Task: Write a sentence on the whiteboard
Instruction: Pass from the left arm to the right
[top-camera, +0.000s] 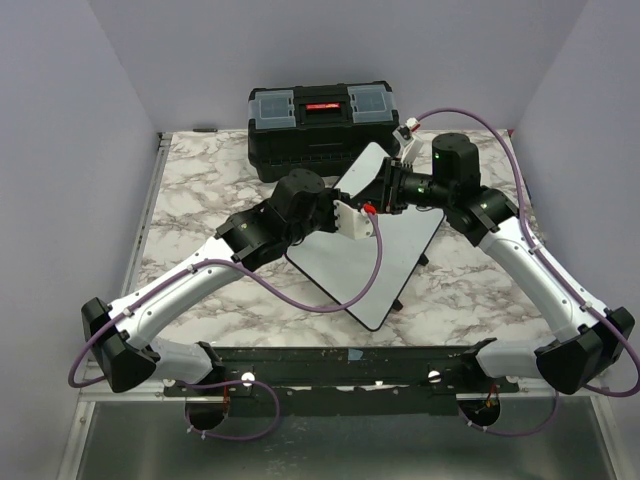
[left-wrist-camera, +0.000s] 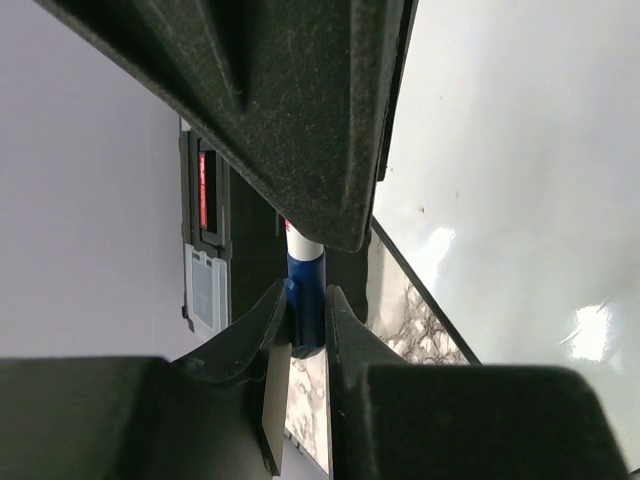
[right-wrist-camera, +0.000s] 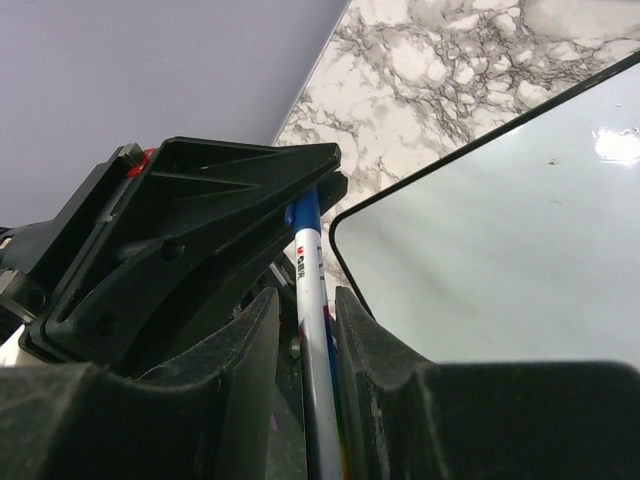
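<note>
The whiteboard (top-camera: 350, 265) lies diagonally on the marble table, glossy white with a thin black rim. No sentence shows on its visible surface (left-wrist-camera: 520, 150) (right-wrist-camera: 500, 250). Both grippers meet above its far corner. My left gripper (top-camera: 365, 207) (left-wrist-camera: 306, 296) is shut on the blue cap end of a marker (left-wrist-camera: 305, 285). The marker's white barrel (right-wrist-camera: 312, 300) runs between the fingers of my right gripper (top-camera: 386, 190) (right-wrist-camera: 305, 305). Those jaws stand close around it, with a narrow gap on the left side.
A black toolbox (top-camera: 320, 120) with clear lid compartments and a red label stands at the back of the table (top-camera: 200, 190), just behind the board. It also appears in the left wrist view (left-wrist-camera: 205, 250). Purple cables loop off both arms.
</note>
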